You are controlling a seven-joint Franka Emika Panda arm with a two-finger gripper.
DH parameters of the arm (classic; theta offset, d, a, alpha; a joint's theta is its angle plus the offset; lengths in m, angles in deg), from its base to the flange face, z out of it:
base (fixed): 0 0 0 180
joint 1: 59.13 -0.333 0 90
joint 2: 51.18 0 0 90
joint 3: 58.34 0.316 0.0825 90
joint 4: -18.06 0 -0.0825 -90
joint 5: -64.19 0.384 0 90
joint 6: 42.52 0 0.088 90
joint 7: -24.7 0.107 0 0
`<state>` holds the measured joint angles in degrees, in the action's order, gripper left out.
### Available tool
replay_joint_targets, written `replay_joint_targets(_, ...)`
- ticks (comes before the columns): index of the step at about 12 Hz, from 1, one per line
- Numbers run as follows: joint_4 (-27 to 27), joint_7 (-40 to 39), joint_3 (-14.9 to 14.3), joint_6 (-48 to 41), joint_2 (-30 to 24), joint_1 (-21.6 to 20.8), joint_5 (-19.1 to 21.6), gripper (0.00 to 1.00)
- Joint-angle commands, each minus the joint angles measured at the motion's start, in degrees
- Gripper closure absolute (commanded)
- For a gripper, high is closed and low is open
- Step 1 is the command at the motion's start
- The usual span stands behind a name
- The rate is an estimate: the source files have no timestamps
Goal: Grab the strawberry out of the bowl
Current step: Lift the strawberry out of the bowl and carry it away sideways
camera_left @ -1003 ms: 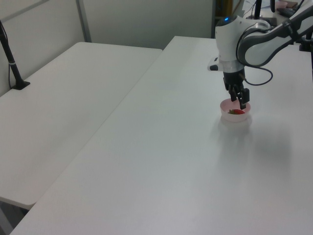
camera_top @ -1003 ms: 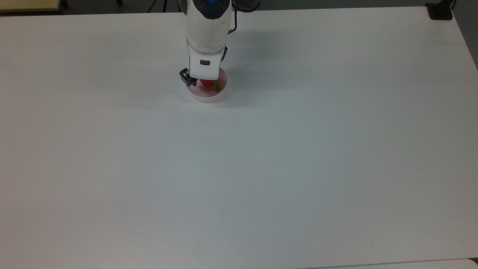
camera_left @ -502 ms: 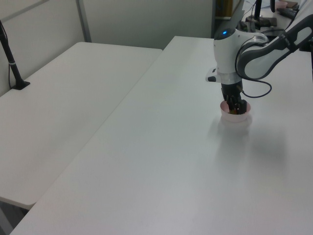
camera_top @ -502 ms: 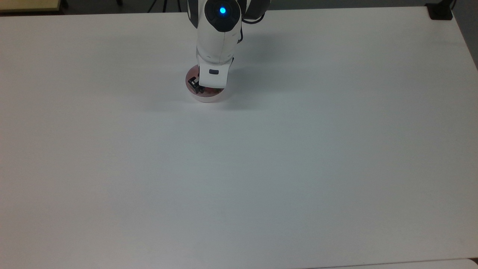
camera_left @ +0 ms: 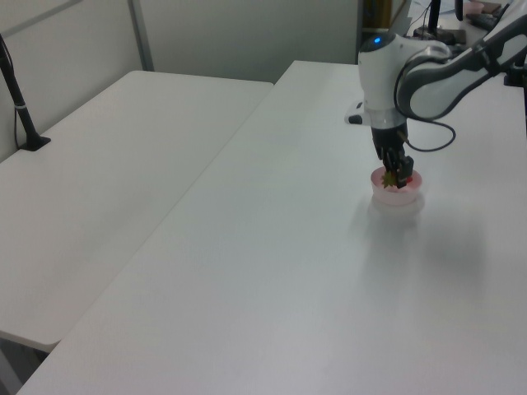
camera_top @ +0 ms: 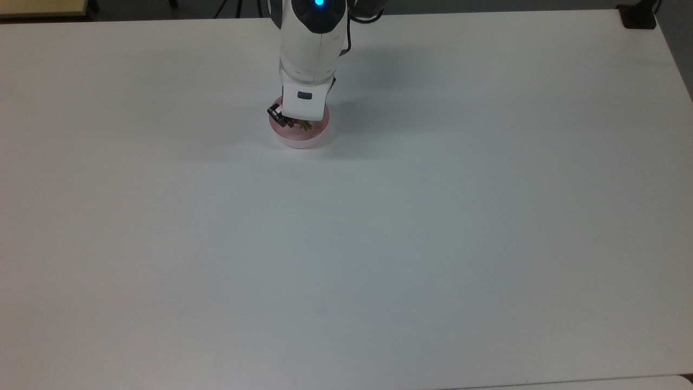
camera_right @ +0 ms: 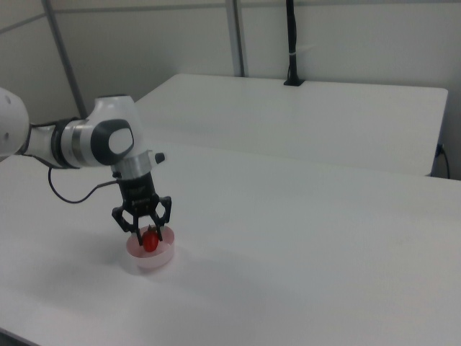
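Note:
The pale pink bowl (camera_top: 299, 142) stands on the white table at the top view's upper middle. My gripper (camera_right: 149, 235) points straight down into it, and its black fingers (camera_right: 135, 226) close on either side of the red strawberry (camera_right: 150, 242). The berry sits about level with the rim of the bowl (camera_right: 153, 259). From above, the white hand covers most of the strawberry, and just its green cap (camera_top: 305, 125) pokes out. In the left view, the gripper (camera_left: 396, 175) hangs over the bowl (camera_left: 397, 196) with the strawberry (camera_left: 393, 179) at its tips.
A second white table (camera_left: 107, 164) adjoins this one, with a black post (camera_left: 18, 100) clamped to it. A black clamp (camera_top: 639, 16) sits at the top view's upper right corner. A small white piece juts out from my hand.
The gripper went down into the bowl from above, shut on the strawberry, and has since risen slightly with it. The green cap shows again in the top view.

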<state>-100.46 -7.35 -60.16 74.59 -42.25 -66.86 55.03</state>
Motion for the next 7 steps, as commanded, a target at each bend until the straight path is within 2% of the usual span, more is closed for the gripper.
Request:
replay_joint_targets(1,5.9,2.0,-0.7,-5.7,-1.4,1.5,0.8,0.75)
replay_joint_targets(4,15.9,7.9,-0.9,-8.0,4.2,6.5,2.2,0.75)
replay_joint_targets(7,22.1,13.0,-0.9,-4.0,10.1,11.2,1.8,0.75)
